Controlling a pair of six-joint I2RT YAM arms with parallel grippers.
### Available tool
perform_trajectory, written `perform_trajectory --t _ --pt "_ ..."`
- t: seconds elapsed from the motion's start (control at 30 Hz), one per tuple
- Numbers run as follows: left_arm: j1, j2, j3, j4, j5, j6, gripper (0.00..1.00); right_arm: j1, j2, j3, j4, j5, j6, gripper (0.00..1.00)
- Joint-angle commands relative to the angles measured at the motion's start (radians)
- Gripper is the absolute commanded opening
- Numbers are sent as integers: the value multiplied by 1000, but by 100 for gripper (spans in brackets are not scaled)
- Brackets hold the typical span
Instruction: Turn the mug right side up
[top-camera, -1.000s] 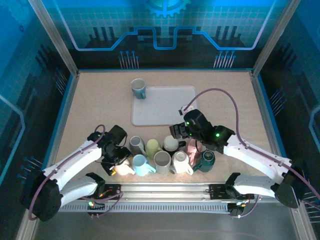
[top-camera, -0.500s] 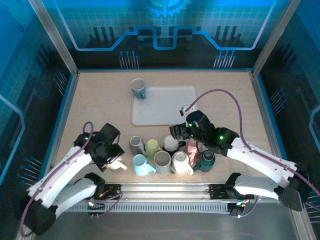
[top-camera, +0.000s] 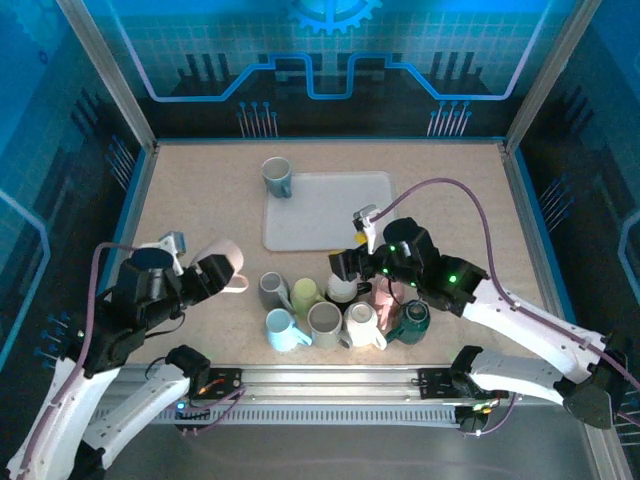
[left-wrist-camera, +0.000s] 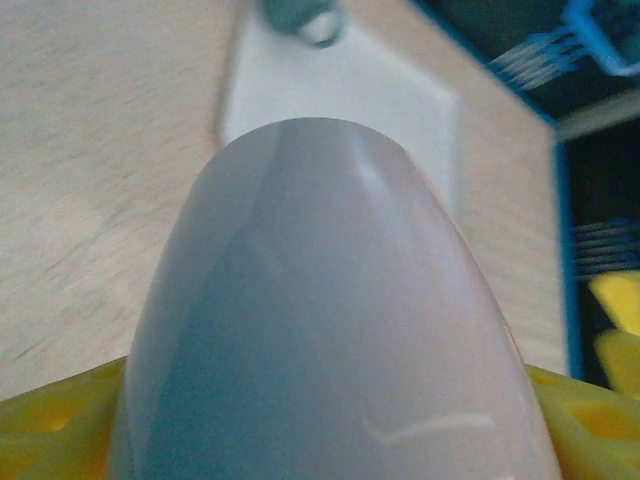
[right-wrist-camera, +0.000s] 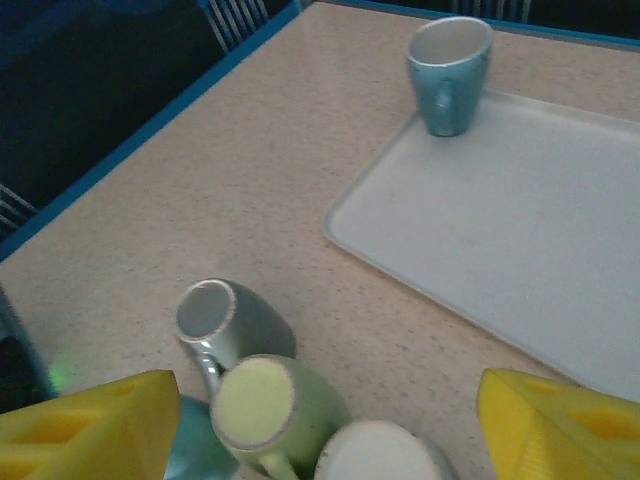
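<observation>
Speckled beige table (top-camera: 200, 220), blue-lit circuit-pattern back wall (top-camera: 400, 40), grey metal corner posts (top-camera: 105, 72), dim blue light

Left arm (top-camera: 105, 350): white moulded shell links, black joint housings. Right arm (top-camera: 525, 318): same white-and-black build, small green light (top-camera: 452, 279) on black wrist block. Thin purple cable (top-camera: 440, 185) loops off right wrist; matching left purple cable (top-camera: 96, 285). Blocky bright-yellow plastic pincer fingers (right-wrist-camera: 90, 425) with hollow recesses. Black round bases (top-camera: 190, 365).

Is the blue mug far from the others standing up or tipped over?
Standing up. The blue mug has its open mouth facing up, bottom down.
</observation>
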Motion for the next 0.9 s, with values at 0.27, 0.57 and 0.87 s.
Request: perform_trajectory --t 0.27,0.57,0.87 --pt "0 -10 -281 1121 443 128 58 -108 59 -3 426 -754 323 81" --pt "-1 28 -302 1271 526 95 61 -123 44 -64 527 -770 382 83" --pt "-2 32 -292 1274 576 121 62 -142 100 -123 775 -834 548 83"
